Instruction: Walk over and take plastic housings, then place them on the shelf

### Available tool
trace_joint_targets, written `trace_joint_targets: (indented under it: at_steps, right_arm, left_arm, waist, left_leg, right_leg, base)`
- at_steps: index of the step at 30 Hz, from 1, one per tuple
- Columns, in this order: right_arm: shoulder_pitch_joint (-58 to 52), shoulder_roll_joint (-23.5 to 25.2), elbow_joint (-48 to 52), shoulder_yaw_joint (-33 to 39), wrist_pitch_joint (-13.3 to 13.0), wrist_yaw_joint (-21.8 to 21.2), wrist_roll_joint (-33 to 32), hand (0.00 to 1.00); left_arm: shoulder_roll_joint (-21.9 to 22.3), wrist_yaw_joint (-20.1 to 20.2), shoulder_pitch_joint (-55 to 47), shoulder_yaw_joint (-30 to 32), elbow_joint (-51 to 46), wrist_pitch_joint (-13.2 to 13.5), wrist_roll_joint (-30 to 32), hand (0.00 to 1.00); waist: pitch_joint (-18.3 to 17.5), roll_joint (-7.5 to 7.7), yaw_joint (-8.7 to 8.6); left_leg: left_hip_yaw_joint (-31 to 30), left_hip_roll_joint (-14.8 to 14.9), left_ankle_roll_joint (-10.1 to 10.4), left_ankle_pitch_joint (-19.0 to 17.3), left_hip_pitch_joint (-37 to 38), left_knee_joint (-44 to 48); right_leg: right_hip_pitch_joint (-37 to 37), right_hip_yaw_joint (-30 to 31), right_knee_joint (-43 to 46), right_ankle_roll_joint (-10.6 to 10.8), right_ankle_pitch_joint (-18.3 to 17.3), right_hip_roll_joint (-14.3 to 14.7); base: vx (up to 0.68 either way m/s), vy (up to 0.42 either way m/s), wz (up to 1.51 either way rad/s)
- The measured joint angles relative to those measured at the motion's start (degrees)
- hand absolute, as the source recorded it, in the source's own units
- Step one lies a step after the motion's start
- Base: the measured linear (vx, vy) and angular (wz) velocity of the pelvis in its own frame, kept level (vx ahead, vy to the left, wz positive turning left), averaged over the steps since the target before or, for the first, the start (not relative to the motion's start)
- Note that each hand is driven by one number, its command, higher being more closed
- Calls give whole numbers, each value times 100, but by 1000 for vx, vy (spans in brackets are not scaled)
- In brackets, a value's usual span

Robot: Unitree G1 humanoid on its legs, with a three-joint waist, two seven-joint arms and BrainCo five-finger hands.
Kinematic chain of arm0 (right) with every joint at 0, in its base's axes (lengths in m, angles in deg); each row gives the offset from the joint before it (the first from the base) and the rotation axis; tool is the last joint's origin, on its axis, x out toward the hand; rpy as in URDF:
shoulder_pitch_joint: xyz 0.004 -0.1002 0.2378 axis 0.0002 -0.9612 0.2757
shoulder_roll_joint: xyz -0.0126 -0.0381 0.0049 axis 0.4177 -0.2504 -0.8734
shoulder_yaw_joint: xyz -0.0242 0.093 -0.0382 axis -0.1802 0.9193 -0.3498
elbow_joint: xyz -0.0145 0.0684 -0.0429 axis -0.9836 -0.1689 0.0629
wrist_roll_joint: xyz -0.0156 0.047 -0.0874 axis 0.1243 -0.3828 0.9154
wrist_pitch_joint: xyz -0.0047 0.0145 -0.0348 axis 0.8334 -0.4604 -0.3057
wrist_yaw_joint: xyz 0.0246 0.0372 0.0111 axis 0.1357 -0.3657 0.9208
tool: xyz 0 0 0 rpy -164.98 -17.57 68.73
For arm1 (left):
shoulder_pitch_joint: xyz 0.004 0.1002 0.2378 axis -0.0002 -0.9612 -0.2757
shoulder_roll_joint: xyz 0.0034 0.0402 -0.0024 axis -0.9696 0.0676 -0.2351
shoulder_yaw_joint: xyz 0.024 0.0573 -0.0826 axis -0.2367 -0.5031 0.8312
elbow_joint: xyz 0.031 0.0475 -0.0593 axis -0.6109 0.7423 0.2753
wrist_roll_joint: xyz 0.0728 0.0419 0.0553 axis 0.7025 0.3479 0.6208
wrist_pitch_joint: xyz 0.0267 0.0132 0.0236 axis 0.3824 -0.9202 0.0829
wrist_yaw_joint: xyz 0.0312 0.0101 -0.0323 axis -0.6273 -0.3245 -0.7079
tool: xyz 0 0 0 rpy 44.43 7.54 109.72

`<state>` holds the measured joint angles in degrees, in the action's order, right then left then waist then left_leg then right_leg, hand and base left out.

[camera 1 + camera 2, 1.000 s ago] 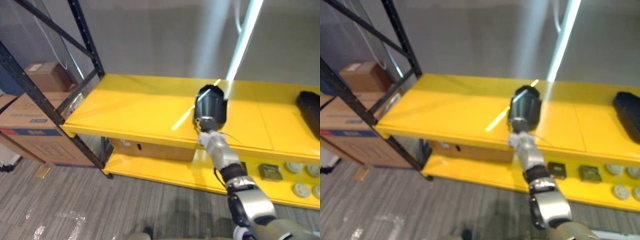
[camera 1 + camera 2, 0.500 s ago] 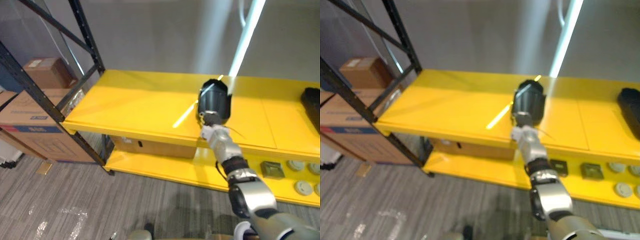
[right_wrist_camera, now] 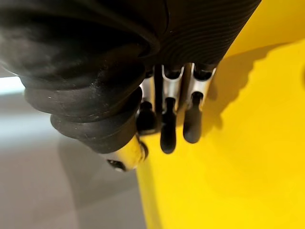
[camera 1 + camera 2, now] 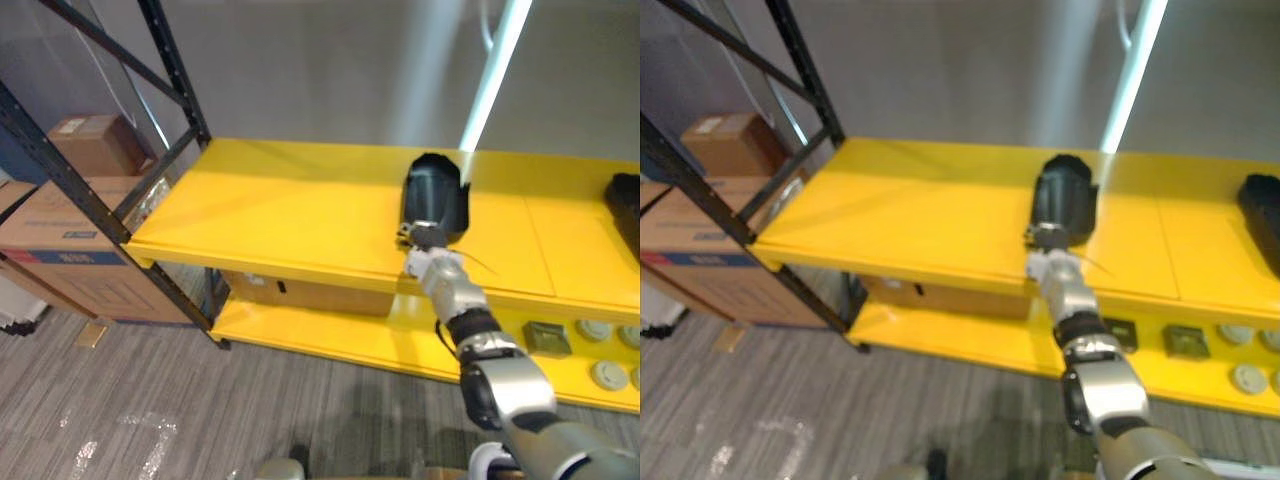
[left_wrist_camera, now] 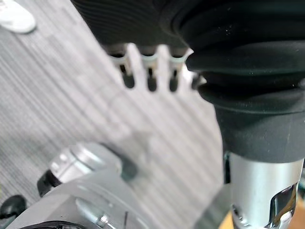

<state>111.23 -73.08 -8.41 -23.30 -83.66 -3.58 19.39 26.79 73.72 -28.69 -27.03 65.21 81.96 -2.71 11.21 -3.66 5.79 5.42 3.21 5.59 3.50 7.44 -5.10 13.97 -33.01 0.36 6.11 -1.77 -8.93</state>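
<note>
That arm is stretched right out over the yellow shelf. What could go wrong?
1. The right hand hangs open close above the yellow shelf; coming lower could jam its fingers against it.
2. A black plastic part lies farther right on that shelf; a sideways swing might knock it.
The left hand hangs idle over the floor.
</note>
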Motion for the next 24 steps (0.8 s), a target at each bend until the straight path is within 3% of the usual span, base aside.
trace_joint_targets:
  at_steps: [6, 11, 15, 17, 20, 22, 24]
  right_arm:
    - [-117, 259, 986, -394, -26, 423, 610, 0]
    - [-501, 563, 2032, -1082, -12, 478, 843, 0]
    - [-858, 730, 2714, -1626, 58, 92, 839, 0]
    - [-1052, 650, 3356, -2150, 112, -488, 813, 0]
    - [-1288, 487, 4236, -2454, 168, -892, 434, 0]
    - [-1503, 319, 4859, -2409, 128, -893, 211, 0]
    - [-1897, 154, 5475, -2150, -183, -831, 24, 0]
  left_arm:
    - [-1, -9, 64, 2, -2, 2, -9, 0]
    - [1, -10, 181, 1, -26, 23, -98, 0]
    - [1, -13, 181, 5, -26, 48, -178, 0]
    - [-1, -14, 164, 2, 6, 120, -176, 0]
    - [-9, -12, 164, 3, 16, 123, -172, 0]
    - [-52, -10, 159, 16, 42, 170, -173, 0]
    - [-85, -8, 166, 26, 131, 230, -177, 0]
  waist:
    - [13, 18, -15]
    - [45, 75, -33]
    - [64, 132, -42]
    - [22, 216, -25]
    - [-25, 342, -52]
    - [-88, 446, -51]
    - [-137, 515, -77]
  left_leg:
    - [109, 18, 1, -1, -57, 0]
    - [193, 20, 1, -3, -49, 0]
    - [360, 26, -3, -7, -43, 0]
    - [457, 68, -7, -10, -152, 1]
    - [489, 106, -7, -8, -156, 2]
    - [554, 147, -7, -8, -162, 2]
    - [682, 191, -8, -14, -167, 0]
  right_leg:
    - [-87, 51, 0, 1, 2, 2]
    - [-90, 125, -15, 0, 2, 3]
    - [-102, 177, -29, 0, 2, 3]
    - [-258, 316, -19, -24, 16, 36]
    - [-300, 357, -19, -50, 24, 78]
    - [-312, 416, -14, -72, 11, 119]
    - [-397, 550, 18, -111, 9, 152]
  base:
    - [0, 0, -4]
    - [5, 4, -3]
    - [-2, 7, -5]
    - [-7, 3, -17]
    - [17, -14, -9]
    - [-12, -17, -14]
    - [-24, -9, -24]
